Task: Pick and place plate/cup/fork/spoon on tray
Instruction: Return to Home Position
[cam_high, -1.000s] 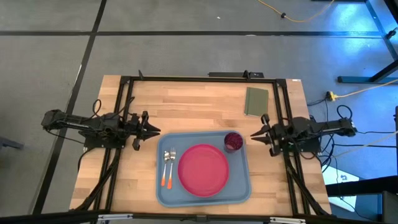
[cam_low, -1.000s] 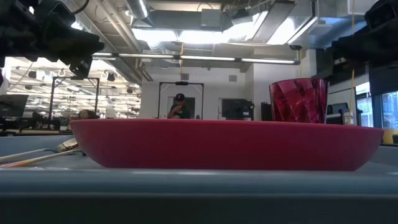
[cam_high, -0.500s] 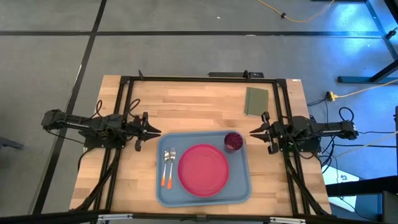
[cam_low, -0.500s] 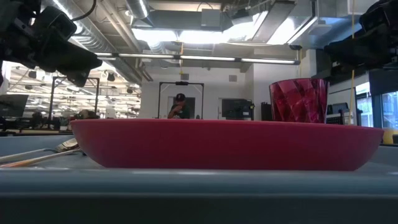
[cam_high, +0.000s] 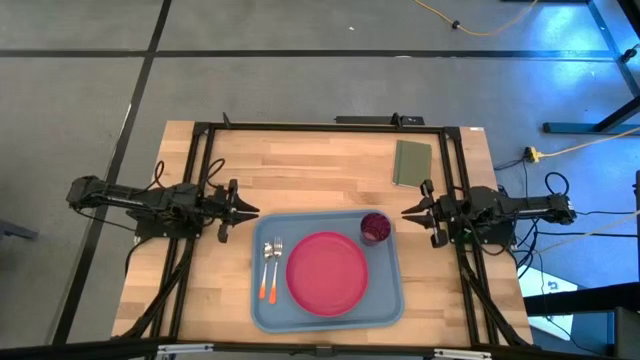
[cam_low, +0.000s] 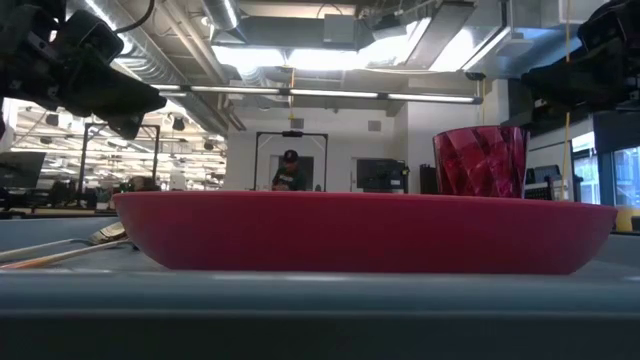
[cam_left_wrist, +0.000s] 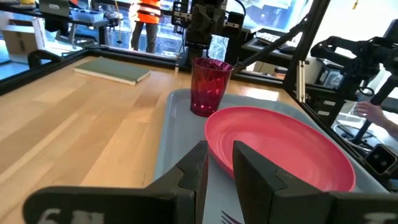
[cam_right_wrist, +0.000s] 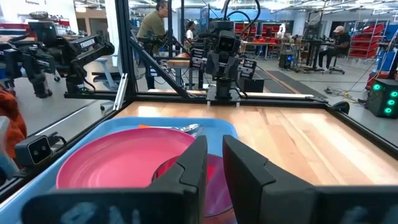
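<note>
The light blue tray lies on the table's near middle. The pink-red plate rests flat on it. The dark red cup stands upright in its far right corner. The fork and spoon lie side by side on its left part, orange tips toward the near edge. My left gripper hovers part open just left of the tray's far left corner. My right gripper hovers part open just right of the cup. Both are empty.
A small green pad lies on the table at the far right. A black frame runs around the table top. Bare wood lies between the tray and the far edge. People stand in the room behind.
My left gripper has sunk a little beside the tray's far left corner. My right gripper has shifted slightly toward the far edge and levelled out. Both have then held still. The things on the tray have not moved.
</note>
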